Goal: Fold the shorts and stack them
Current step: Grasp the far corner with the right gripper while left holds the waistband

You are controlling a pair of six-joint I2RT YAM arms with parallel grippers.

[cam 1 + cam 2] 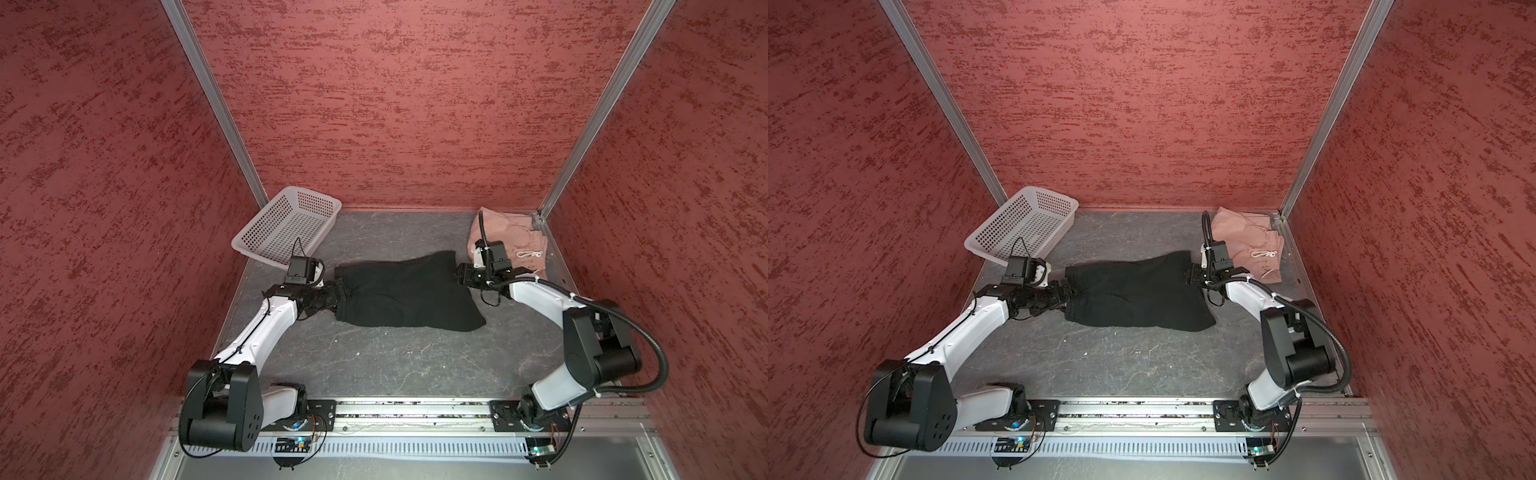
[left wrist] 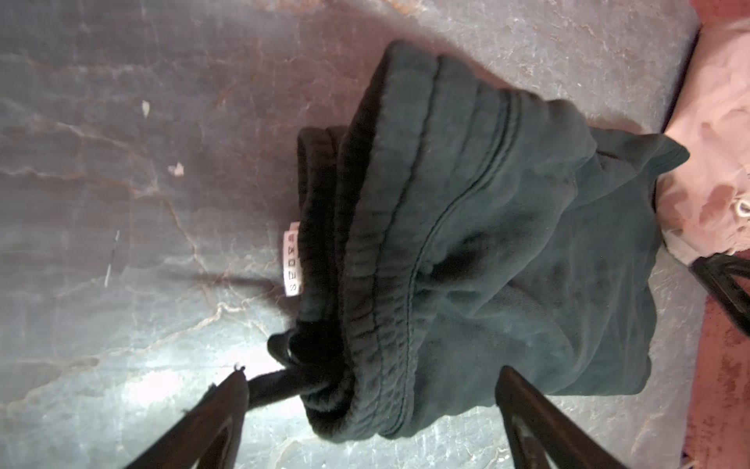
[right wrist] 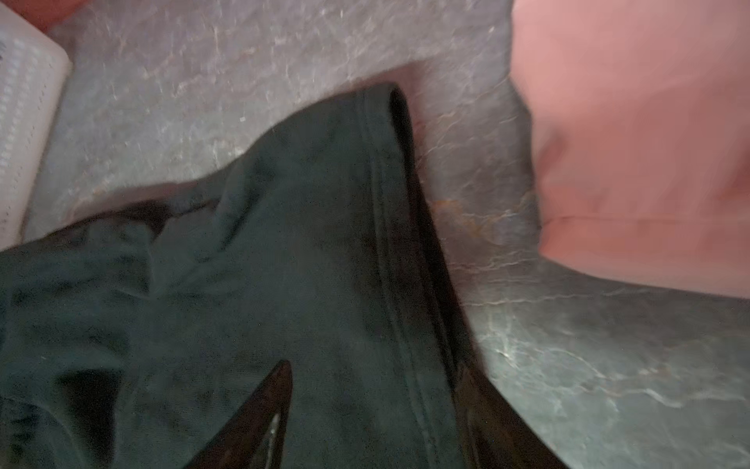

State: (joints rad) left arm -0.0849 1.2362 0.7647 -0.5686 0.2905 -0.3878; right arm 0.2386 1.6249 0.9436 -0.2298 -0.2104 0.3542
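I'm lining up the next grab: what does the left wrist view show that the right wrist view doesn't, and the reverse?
Left wrist only: the elastic waistband of the black shorts, its white label and black drawstring, with the left tool open, fingers either side of the waistband's end.
Right wrist only: a leg hem between the fingers of the open right tool, and a corner of the white basket; this view is blurred.
Both: the black shorts, the pink shorts beyond them, and the grey table.
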